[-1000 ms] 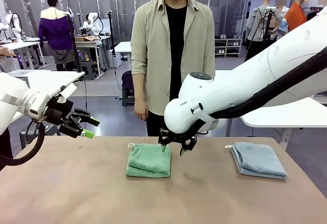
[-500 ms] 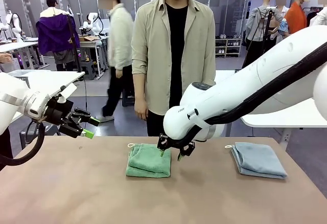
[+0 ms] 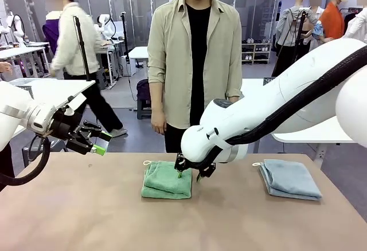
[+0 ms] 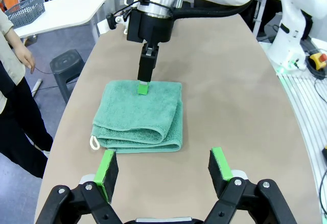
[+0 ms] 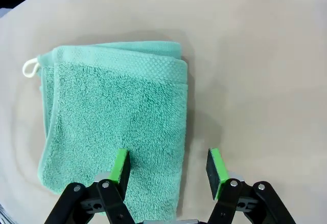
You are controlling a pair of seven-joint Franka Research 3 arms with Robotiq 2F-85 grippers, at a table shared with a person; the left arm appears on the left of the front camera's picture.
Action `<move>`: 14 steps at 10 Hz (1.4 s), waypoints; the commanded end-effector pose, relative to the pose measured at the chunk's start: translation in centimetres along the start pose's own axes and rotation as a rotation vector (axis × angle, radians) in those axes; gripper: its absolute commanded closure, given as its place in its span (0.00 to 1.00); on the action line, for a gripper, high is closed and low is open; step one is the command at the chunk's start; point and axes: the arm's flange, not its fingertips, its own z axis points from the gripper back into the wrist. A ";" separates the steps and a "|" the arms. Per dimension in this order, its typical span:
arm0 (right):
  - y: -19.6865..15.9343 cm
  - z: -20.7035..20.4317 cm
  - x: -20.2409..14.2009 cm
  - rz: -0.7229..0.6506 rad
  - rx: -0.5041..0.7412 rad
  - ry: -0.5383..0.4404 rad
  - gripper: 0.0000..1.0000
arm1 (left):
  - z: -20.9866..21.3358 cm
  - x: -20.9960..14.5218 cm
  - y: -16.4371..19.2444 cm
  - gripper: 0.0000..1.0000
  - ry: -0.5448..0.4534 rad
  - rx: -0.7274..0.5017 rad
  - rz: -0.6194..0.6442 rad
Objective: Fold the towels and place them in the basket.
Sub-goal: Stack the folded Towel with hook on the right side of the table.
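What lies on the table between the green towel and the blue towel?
Between the green towel and the blue towel the front view shows bare table, with the right gripper hanging over the green towel's edge.

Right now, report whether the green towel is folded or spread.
Folded. The green towel lies in stacked layers with a rounded fold edge along one side, its loop sticking out at a corner.
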 end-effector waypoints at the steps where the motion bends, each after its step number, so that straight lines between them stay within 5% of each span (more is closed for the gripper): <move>1: -0.1 -0.8 0.4 0.004 0.056 0.002 0.24 | 0.1 0.2 0.0 0.10 -0.010 -0.004 0.009; 2: 0.0 -0.9 0.4 -0.005 0.062 0.011 0.43 | 0.1 0.2 0.0 0.10 -0.010 -0.004 0.009; 3: -0.1 -0.9 0.5 -0.005 0.064 0.013 0.43 | 0.1 0.2 0.0 0.10 -0.010 -0.004 0.009; 4: -0.1 -0.8 0.5 -0.003 0.065 0.011 0.62 | 0.1 0.2 0.0 0.10 -0.010 -0.004 0.009; 5: -0.1 -0.8 0.4 -0.004 0.065 0.011 0.49 | 0.1 0.2 0.0 0.10 -0.010 -0.004 0.009; 6: -0.1 -0.8 0.4 -0.004 0.065 0.011 0.82 | 0.1 0.2 0.0 0.10 -0.010 -0.004 0.009; 7: -0.1 -0.8 0.4 -0.003 0.063 0.014 0.69 | 0.1 0.2 0.0 0.10 -0.010 -0.004 0.009; 8: 0.0 -0.6 0.4 -0.002 0.062 0.020 1.00 | 0.1 0.2 0.0 0.10 -0.010 -0.004 0.009; 9: 0.1 -0.4 0.5 0.004 0.059 0.028 0.89 | 0.1 0.2 0.0 0.10 -0.010 -0.004 0.009; 10: 0.2 -0.1 0.5 0.011 0.058 0.036 1.00 | 0.1 0.2 0.0 0.10 -0.010 -0.004 0.009; 14: 0.7 -0.4 0.5 -0.005 0.034 0.017 1.00 | 0.1 0.2 0.0 0.10 -0.010 -0.004 0.009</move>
